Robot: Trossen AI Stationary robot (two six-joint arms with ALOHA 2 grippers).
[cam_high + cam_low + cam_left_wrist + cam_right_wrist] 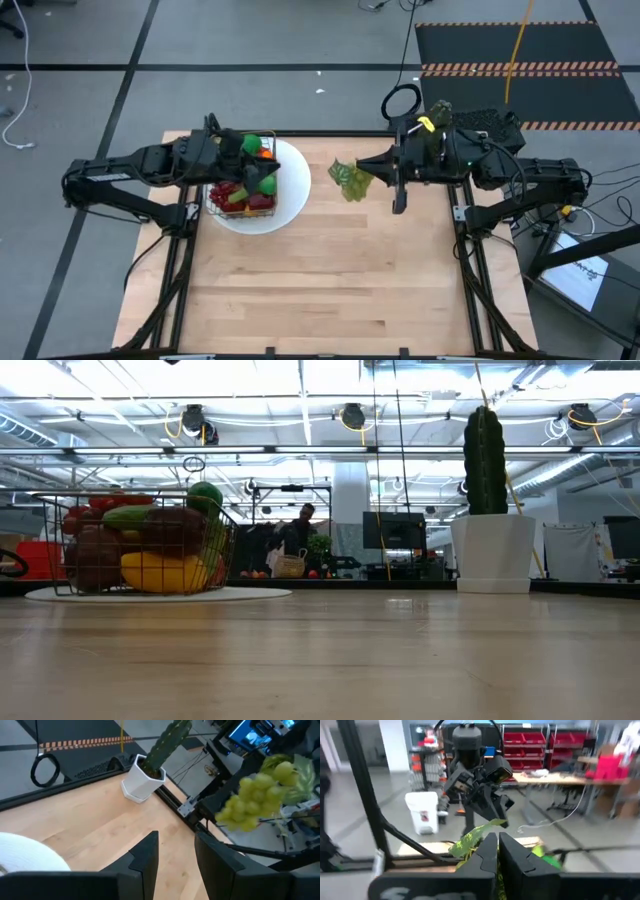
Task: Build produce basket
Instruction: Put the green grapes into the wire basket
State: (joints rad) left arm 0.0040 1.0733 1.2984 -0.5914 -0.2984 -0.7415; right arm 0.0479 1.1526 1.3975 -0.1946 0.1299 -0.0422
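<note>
Two grippers are up off the table, one at each side of its far half. The right gripper [372,172] is pinched tight on a bunch of green grapes [351,180], held by the leafy top so the fruit hangs in the air over the far middle of the table [330,290]. In the right wrist view its fingers [490,851] meet with no gap, a green leaf poking out between them. The left wrist view sees those grapes [255,795] dangling clear of the wood, with the right arm dark behind them.

The left gripper [262,165] hovers over the basket [242,195], its fingers [147,855] a little apart and nothing visible between them.

The basket stands on a round white plate [290,205] at the far left of the table, well apart from the grapes, with bare wood between them. The produce [150,545] fills it to the rim: red pieces, a green one on top, a yellow one low at the front. The plate's far rim lies just beside the table's far edge.

A white pot with a cactus [150,767] stands at the far right corner, close to the table's edge rail. The whole near half of the table is open wood out to its edges.
</note>
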